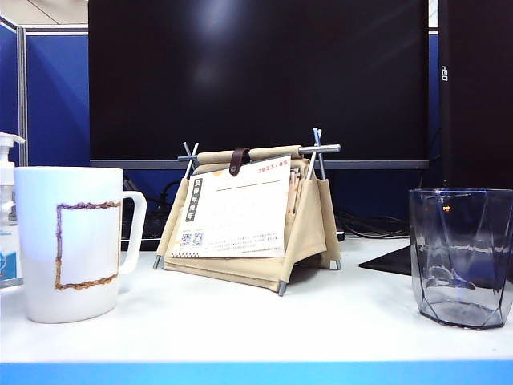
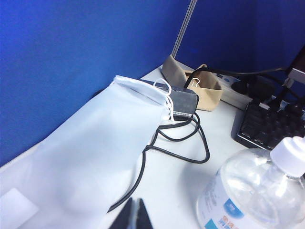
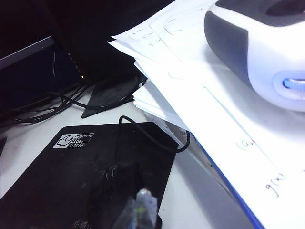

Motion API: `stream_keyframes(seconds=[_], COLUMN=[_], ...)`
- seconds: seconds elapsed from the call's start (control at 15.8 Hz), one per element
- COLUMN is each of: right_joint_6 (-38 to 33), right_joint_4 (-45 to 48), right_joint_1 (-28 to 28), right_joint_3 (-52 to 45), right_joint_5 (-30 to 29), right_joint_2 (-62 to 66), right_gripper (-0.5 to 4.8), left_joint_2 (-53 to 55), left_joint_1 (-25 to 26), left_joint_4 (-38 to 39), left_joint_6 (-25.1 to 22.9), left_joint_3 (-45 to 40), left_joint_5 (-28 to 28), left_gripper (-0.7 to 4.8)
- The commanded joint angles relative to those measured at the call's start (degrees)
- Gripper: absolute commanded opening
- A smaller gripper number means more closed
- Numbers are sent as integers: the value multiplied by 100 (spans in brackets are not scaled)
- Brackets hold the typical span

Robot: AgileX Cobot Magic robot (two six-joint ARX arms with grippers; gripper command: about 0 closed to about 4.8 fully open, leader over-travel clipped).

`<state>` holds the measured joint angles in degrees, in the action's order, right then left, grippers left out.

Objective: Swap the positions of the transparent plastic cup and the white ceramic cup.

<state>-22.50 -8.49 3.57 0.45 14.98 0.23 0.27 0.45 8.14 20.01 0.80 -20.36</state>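
both cups sit untouched, white ceramic cup left, transparent plastic cup right; left gripper and right gripper pressed together, empty, parked aside; risk: knocking the canvas calendar stand between them while crossing

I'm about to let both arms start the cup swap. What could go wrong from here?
1. The white ceramic cup stands right beside the pump bottle; a reach there might knock the bottle.
2. The transparent plastic cup is clear and faceted, so a grip could slip.
3. The canvas calendar stand sits between the cups; a low carry may clip it.
Left gripper and right gripper are shut, away from both.
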Motion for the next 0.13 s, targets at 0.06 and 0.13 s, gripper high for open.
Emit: stream_keyframes(seconds=[0.06, 0.13], right_joint_6=[0, 0], right_joint_4=[63, 63], right_joint_1=[-4, -4], right_joint_3=[-42, -42], right_joint_5=[35, 35], right_joint_2=[-9, -9], right_gripper=[-1, -1], left_joint_2=[-2, -2], left_joint_1=[2, 2], left_joint_4=[24, 24], left_joint_6=[-7, -7], left_joint_3=[-22, -22], left_joint_5=[-15, -15], left_gripper=[-1, -1])
